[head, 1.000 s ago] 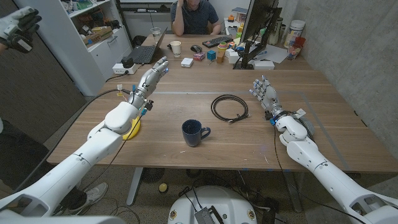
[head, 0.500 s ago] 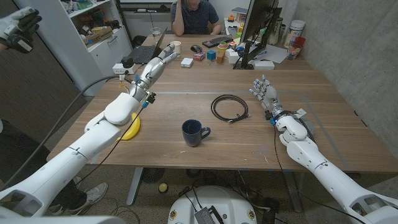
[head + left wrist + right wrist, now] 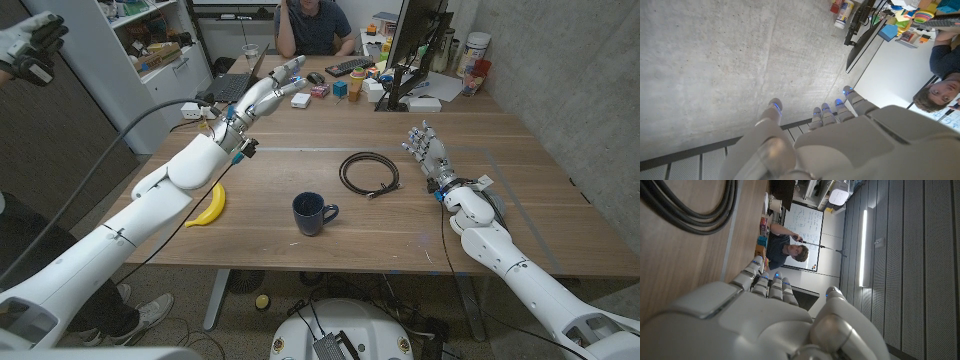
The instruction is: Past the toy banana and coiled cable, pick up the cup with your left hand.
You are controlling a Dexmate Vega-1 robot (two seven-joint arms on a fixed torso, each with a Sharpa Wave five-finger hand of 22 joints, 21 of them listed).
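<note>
A dark blue cup (image 3: 314, 214) with its handle to the right stands near the front middle of the wooden table (image 3: 300, 170). To its left lies the yellow toy banana (image 3: 207, 206). The black coiled cable (image 3: 369, 171) lies behind and right of the cup; a stretch of it shows as the cable (image 3: 690, 202) in the right wrist view. My left hand (image 3: 270, 90) is raised high over the table's far left, fingers spread and empty, far from the cup. My right hand (image 3: 425, 148) stands at the right of the cable, fingers apart, holding nothing.
A person (image 3: 311, 25) sits behind the table's far edge. A paper cup (image 3: 283, 77), a laptop (image 3: 232, 87), a keyboard (image 3: 350, 67), small boxes and a monitor (image 3: 415, 40) crowd the far side. A shelf unit (image 3: 165, 50) stands at the left.
My left arm has lifted and swung forward and to the right, off the banana, which now lies uncovered. The right arm, cup and cable have not moved.
</note>
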